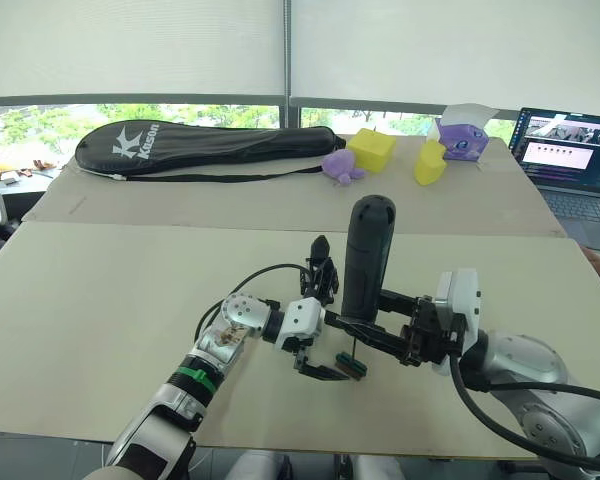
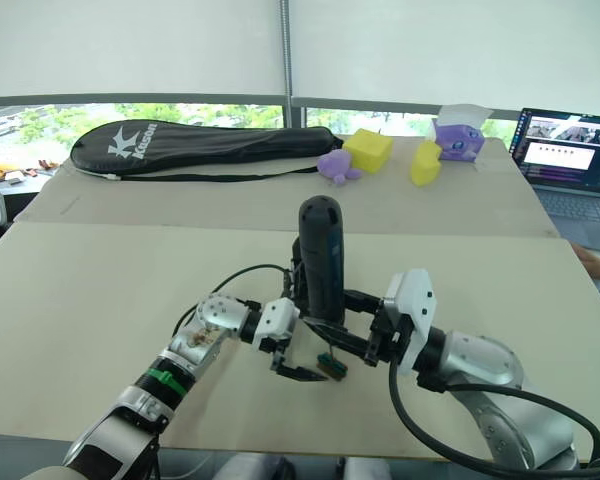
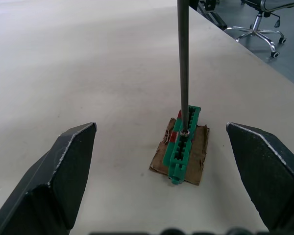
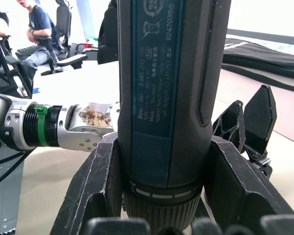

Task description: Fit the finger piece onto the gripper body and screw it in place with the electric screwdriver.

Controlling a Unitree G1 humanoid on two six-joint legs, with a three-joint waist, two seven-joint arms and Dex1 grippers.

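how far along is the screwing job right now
Done: right gripper has the electric screwdriver upright. In hand: its bit touches the green block between the open left gripper fingers. Left: the gripper body looks untouched, nothing visibly screwed on.

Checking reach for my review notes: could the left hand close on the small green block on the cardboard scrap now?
Probably yes: the left hand is open, one finger either side of the small green block. Only the thin metal screwdriver bit stands on it.

I am holding the screwdriver [image 1: 367, 257] upright in my right gripper [image 4: 162, 161], a thick black cylinder, rounded end up, its thin bit touching a green block [image 3: 183, 145] near the table's near edge.
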